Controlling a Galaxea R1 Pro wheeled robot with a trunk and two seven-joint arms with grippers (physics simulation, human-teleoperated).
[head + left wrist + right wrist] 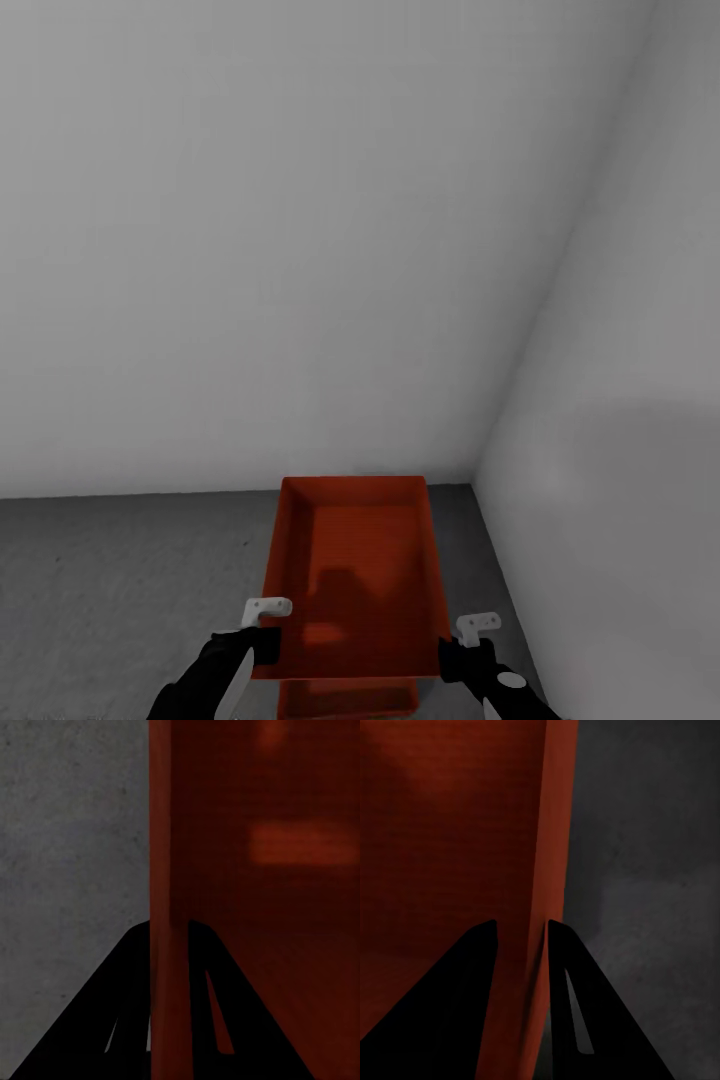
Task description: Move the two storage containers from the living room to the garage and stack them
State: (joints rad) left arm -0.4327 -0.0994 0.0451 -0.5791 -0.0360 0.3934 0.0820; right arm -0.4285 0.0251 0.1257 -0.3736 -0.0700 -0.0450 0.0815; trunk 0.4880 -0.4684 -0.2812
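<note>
Left gripper (266,640): my fingers (127,1020) straddle the container's left wall, clamped on it.
Storage container (355,570): rust-red, open-topped, held level between my arms in a corner of the garage; a second container (350,697) shows just beneath its near edge.
Right gripper (455,650): pinched on the right wall.
Floor (120,590): dark grey concrete below.
Walls (250,250): plain white-grey.

A red container (355,580), gripped at its left and right walls, sits over another (345,697) near a white-walled corner.
</note>
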